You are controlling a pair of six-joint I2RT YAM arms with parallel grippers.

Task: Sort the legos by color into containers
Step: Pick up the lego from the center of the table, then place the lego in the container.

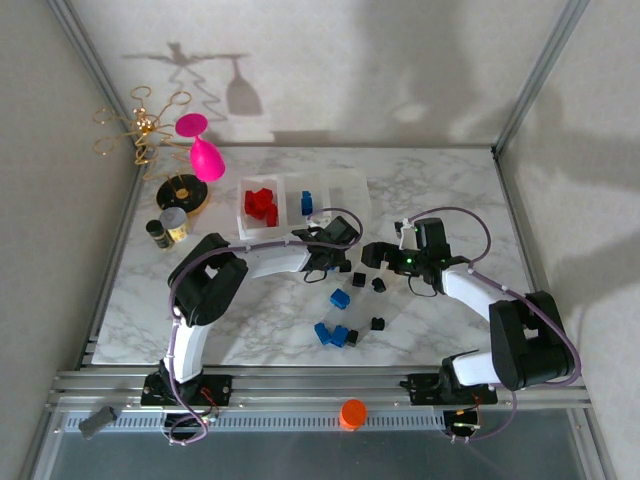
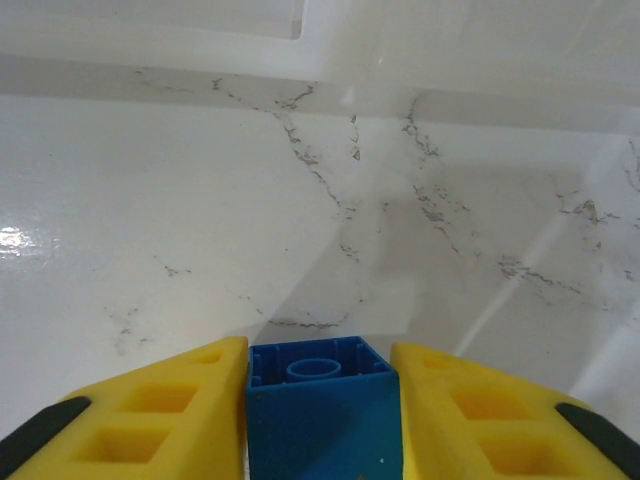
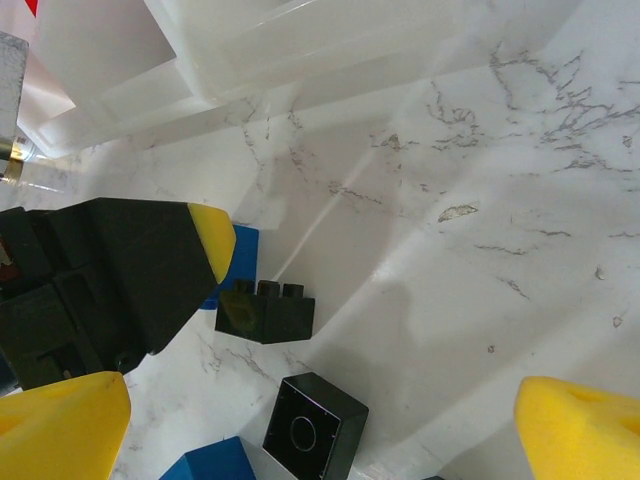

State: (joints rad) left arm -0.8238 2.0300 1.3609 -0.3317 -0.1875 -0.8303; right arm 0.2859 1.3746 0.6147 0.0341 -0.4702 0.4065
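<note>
A blue brick [image 2: 320, 410] sits pinched between the yellow fingers [image 2: 160, 410] of the left gripper [image 2: 318, 350], which are narrowed onto its two side faces. It is low over the tabletop [image 2: 200, 200], just in front of the containers [image 1: 345, 200], and I cannot tell whether it is lifted clear. The hold is out at the fingertips, on smooth plastic, so a quick swing could let the brick twist or slip out short of the bins. The container wall is close ahead. Too shallow a rise would catch the brick or the fingers on the rim and shove the joined bins.

In the top view, red bricks [image 1: 260, 205] lie in the left-hand bin and sorted blue bricks [image 1: 306, 203] in the middle one, while the third looks empty. An off-centre release could drop this brick among the red ones or into the empty bin.

The right gripper [image 3: 320, 395] hovers just beside, its fingers [image 3: 575, 430] spread wide and holding nothing, over two black bricks [image 3: 265, 312]. The two grippers are near each other. If both move at once, a knock could jar the blue brick loose or scatter the loose legos [image 1: 340, 298] lying nearby.
</note>
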